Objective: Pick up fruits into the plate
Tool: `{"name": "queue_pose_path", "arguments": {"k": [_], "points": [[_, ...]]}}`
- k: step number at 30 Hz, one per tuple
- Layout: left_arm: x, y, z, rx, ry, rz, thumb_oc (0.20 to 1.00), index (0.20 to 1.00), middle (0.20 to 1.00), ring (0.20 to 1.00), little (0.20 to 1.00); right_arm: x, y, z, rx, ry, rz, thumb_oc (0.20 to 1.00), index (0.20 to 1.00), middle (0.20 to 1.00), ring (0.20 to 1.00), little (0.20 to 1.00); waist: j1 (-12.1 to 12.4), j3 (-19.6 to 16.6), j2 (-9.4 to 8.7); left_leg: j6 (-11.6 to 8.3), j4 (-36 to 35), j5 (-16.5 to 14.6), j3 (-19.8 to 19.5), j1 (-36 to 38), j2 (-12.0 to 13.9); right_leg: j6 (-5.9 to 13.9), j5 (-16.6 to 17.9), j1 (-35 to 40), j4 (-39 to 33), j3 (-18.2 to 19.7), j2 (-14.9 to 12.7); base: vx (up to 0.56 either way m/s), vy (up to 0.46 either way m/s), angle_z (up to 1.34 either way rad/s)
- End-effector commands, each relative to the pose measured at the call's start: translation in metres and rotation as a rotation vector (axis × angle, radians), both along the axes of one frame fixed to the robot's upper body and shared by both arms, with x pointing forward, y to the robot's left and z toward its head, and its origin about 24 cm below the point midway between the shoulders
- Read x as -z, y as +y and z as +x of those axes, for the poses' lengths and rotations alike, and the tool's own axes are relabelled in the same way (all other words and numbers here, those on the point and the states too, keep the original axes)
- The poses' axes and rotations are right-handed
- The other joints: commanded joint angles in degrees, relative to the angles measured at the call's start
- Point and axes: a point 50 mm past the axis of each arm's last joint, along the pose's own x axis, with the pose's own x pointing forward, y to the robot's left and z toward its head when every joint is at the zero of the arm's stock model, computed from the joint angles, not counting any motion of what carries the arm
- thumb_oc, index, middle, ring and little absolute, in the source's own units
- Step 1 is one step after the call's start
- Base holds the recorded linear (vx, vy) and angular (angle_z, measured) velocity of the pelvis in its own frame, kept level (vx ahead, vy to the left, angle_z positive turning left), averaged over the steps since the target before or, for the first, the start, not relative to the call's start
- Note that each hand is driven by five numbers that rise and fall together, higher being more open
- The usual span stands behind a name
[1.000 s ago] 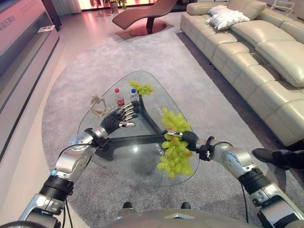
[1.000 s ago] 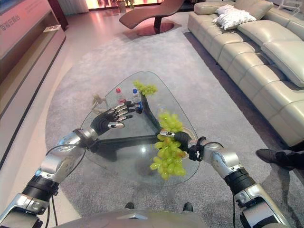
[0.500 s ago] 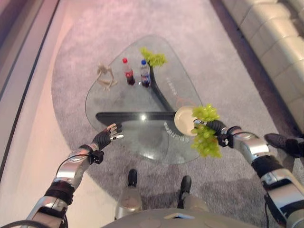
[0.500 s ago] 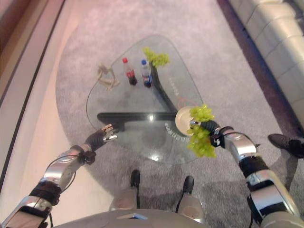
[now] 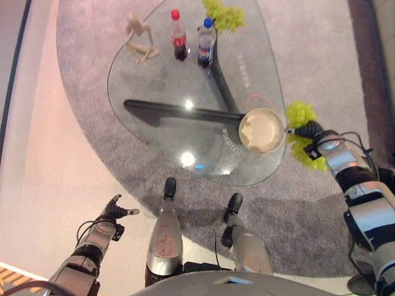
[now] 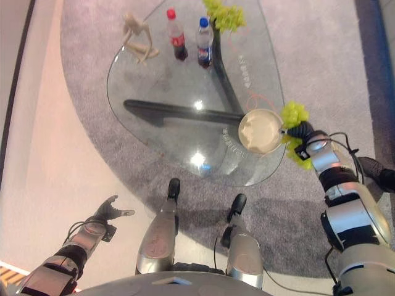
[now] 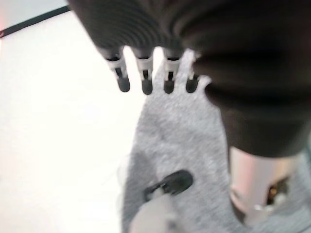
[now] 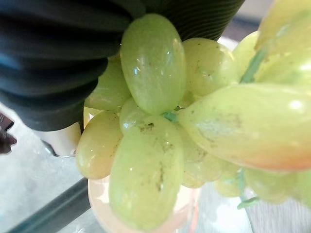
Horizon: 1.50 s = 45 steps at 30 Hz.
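Fingers [image 5: 307,130] curled round glossy oval grapes [image 5: 299,113], round plate [image 5: 261,131]

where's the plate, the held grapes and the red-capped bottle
plate [image 5: 254,145], left eye view, near rim
held grapes [image 5: 299,112], left eye view, upper cluster
red-capped bottle [image 5: 178,38], left eye view, body

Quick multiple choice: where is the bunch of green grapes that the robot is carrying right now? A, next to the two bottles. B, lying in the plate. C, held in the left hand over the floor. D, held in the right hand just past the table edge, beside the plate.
D: the right hand grips the grapes beside the plate, which holds nothing, while the left hand hangs open low over the floor.
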Motion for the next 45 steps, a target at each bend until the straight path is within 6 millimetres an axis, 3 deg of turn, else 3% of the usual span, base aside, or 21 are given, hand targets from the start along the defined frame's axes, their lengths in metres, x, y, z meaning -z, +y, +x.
{"name": "queue_pose_path", "arguments": {"k": [1, 7, 15, 17, 18, 25, 26, 27, 34, 37, 45], "points": [[0.003, 0.01, -0.011, 0.029, 0.034, 0.064, 1.0, 1.0, 1.0, 1.0, 1.0, -0.045, -0.012, 0.002, 0.006, -0.128, -0.229, 0.2, 0.2, 0.2, 0.2, 0.2, 0.7, -0.2, 0.03, 5.46, 8.9, -7.5, -1.7, -7.7, -8.6, -2.02, -9.8, -7.6, 15.1, 1.9, 1.8, -0.03, 0.003, 0.16], [0.002, 0.0, -0.009, 0.026, -0.032, 0.045, 1.0, 1.0, 1.0, 1.0, 1.0, -0.077, -0.019, 0.004, 0.112, -0.235, -0.326, 0.2, 0.2, 0.2, 0.2, 0.2, 1.4, -0.2, 2.52, 6.71, 12.8, -6.9, -3.6, -18.4, -11.2, -2.57, -11.3, -20.3, 22.6, 2.3, 1.9, 0.0, 0.001, 0.21], [0.001, -0.012, -0.006, 0.041, -0.074, -0.007, 1.0, 1.0, 1.0, 1.0, 1.0, -0.096, -0.033, 0.003, 0.23, -0.242, -0.411, 0.2, 0.2, 0.2, 0.2, 0.2, 2.3, -0.2, 5.31, 7.26, 16.0, -6.5, -3.3, -25.6, -12.2, -2.93, -11.9, -28.2, 27.6, 1.7, 0.3, 0.0, 0.02, 0.09], [-0.001, -0.018, -0.003, 0.044, -0.109, -0.039, 1.0, 1.0, 1.0, 1.0, 1.0, -0.102, -0.045, -0.003, 0.296, -0.232, -0.484, 0.2, 0.2, 0.2, 0.2, 0.2, 2.6, -0.2, 6.53, 7.37, 17.0, -6.4, -2.6, -28.0, -12.2, -2.99, -12.2, -31.0, 29.4, 1.6, -0.7, 0.04, 0.048, 0.01], [0.001, -0.021, -0.007, 0.039, -0.107, -0.058, 1.0, 1.0, 1.0, 1.0, 1.0, -0.1, -0.052, -0.006, 0.329, -0.225, -0.506, 0.2, 0.2, 0.2, 0.2, 0.2, 2.6, -0.2, 7.03, 7.31, 18.0, -8.4, -2.6, -27.4, -12.5, -2.52, -14.4, -31.0, 31.2, 2.6, -1.0, 0.09, 0.056, 0.04], [0.01, -0.026, -0.029, 0.042, -0.062, -0.098, 1.0, 1.0, 1.0, 1.0, 1.0, -0.136, -0.077, -0.026, 0.533, -0.383, -0.501, 0.2, 0.2, 0.2, 0.2, 0.2, 2.5, -0.2, 11.52, 7.78, 21.2, -8.7, -1.8, -32.6, -13.4, -3.07, -16.0, -38.1, 36.3, 5.3, -1.5, 0.05, 0.077, 0.0], [0.011, -0.025, -0.03, 0.041, -0.057, -0.097, 1.0, 1.0, 1.0, 1.0, 1.0, -0.137, -0.078, -0.026, 0.537, -0.392, -0.481, 0.639, 0.639, 0.639, 0.639, 0.639, 2.5, -0.2, 11.69, 7.8, 21.3, -8.7, -1.8, -32.8, -13.4, -3.13, -16.1, -38.4, 36.4, 5.5, -1.4, 0.01, 0.062, -0.1], [0.012, -0.025, -0.033, 0.041, -0.048, -0.105, 1.0, 1.0, 1.0, 1.0, 1.0, -0.14, -0.077, -0.025, 0.536, -0.375, -0.448, 1.0, 1.0, 1.0, 1.0, 1.0, 2.3, -0.2, 12.01, 7.81, 21.6, -8.7, -1.6, -33.3, -13.5, -3.32, -16.2, -39.1, 36.6, 6.3, -1.0, 0.0, 0.053, -0.06], [0.016, -0.031, -0.036, 0.039, -0.044, -0.127, 1.0, 1.0, 1.0, 1.0, 1.0, -0.141, -0.066, -0.02, 0.449, -0.521, -0.411, 1.0, 1.0, 1.0, 1.0, 1.0, 1.5, -0.2, 11.59, 7.85, 20.2, -8.7, -1.2, -30.8, -13.3, -3.52, -15.9, -36.9, 35.1, 6.3, -0.2, -0.01, 0.033, -0.01], [0.012, -0.03, -0.029, 0.021, -0.068, -0.133, 1.0, 1.0, 1.0, 1.0, 1.0, -0.146, -0.053, -0.016, 0.38, -0.62, -0.397, 1.0, 1.0, 1.0, 1.0, 1.0, 1.2, -0.2, 11.11, 7.68, 18.1, -6.2, -0.8, -30.0, -12.9, -3.51, -12.7, -35.4, 31.5, 5.1, 0.1, -0.13, 0.029, -0.02], [0.016, -0.013, -0.029, -0.061, -0.048, -0.046, 1.0, 1.0, 1.0, 1.0, 1.0, -0.11, -0.007, -0.003, 0.146, -0.773, -0.211, 1.0, 1.0, 1.0, 1.0, 1.0, -0.5, -0.2, 7.53, 6.96, 14.2, -7.0, -0.8, -20.2, -12.2, -2.33, -11.1, -25.2, 25.4, 4.5, 0.7, -0.04, -0.033, -0.02]]}}
